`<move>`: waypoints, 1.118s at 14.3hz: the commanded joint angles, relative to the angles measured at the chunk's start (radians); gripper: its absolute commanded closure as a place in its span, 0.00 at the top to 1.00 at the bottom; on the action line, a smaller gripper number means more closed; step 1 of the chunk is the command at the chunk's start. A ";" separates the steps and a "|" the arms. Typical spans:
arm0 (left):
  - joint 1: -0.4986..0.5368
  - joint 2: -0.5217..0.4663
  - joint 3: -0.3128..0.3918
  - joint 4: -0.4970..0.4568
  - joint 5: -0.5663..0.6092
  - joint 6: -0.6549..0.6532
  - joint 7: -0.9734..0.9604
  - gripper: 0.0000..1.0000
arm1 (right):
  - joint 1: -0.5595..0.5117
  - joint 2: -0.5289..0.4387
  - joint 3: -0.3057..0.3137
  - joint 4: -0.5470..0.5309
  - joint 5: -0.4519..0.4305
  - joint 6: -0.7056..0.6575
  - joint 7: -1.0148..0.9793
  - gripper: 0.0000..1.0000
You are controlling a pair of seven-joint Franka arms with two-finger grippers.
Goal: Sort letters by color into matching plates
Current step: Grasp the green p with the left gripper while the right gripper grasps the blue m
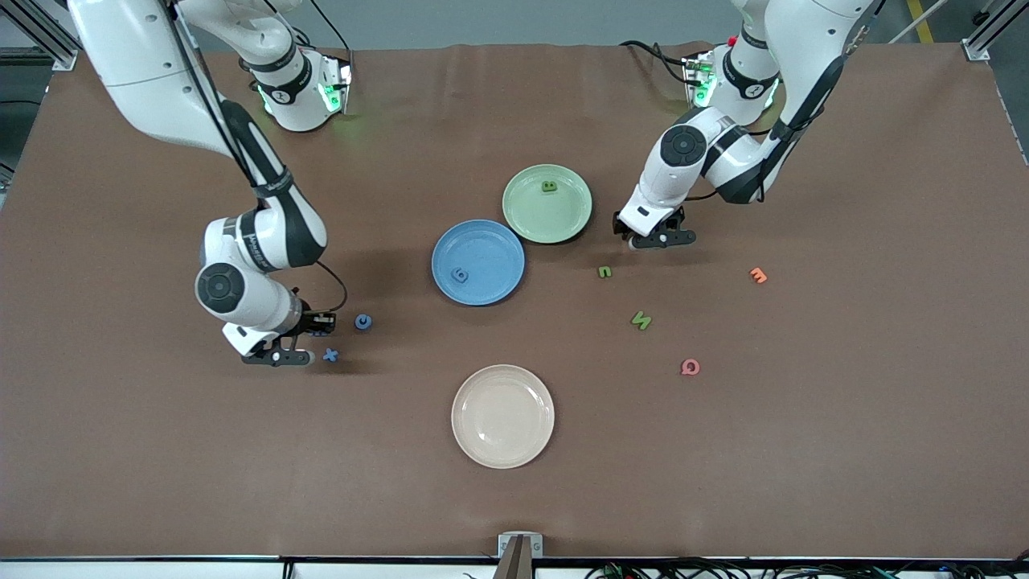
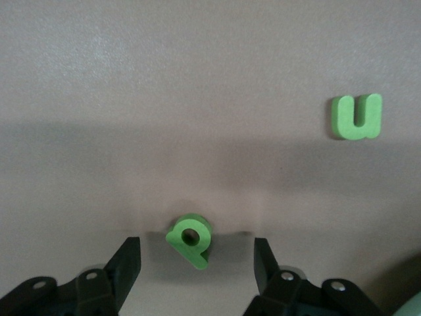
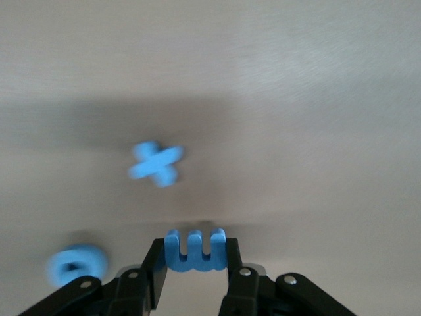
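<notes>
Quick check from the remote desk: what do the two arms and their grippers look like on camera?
Both arms are glossy white with black joint bands and round grey joint caps. Black cables run along each. Their bases glow green. The right gripper and left gripper are black with two fingers, the fingers flat and angular with small silver screws near their mounts.

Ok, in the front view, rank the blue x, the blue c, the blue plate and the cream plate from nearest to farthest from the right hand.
1. Blue x, right beside the right hand.
2. Blue c, just past the x, toward the blue plate.
3. Blue plate, mid-table.
4. Cream plate, nearest the front camera; about as far off as the blue plate, so this order is loose.
</notes>
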 commanded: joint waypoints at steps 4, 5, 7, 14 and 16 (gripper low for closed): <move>0.009 0.019 0.000 -0.009 0.023 0.048 0.000 0.59 | 0.100 -0.090 0.149 0.000 0.002 -0.099 0.483 0.02; 0.011 0.019 0.001 -0.009 0.027 0.048 -0.002 0.56 | 0.103 -0.090 0.200 0.001 0.002 -0.098 0.588 0.02; 0.011 0.019 0.001 -0.009 0.027 0.050 -0.002 0.47 | 0.130 -0.086 0.252 0.003 0.000 -0.082 0.735 0.02; 0.025 0.021 0.001 -0.008 0.035 0.050 -0.002 0.25 | 0.324 -0.046 0.249 0.027 -0.017 -0.016 1.068 0.07; 0.023 0.018 0.001 -0.005 0.035 0.050 -0.006 0.22 | 0.333 -0.008 0.248 0.056 -0.018 -0.016 1.086 0.15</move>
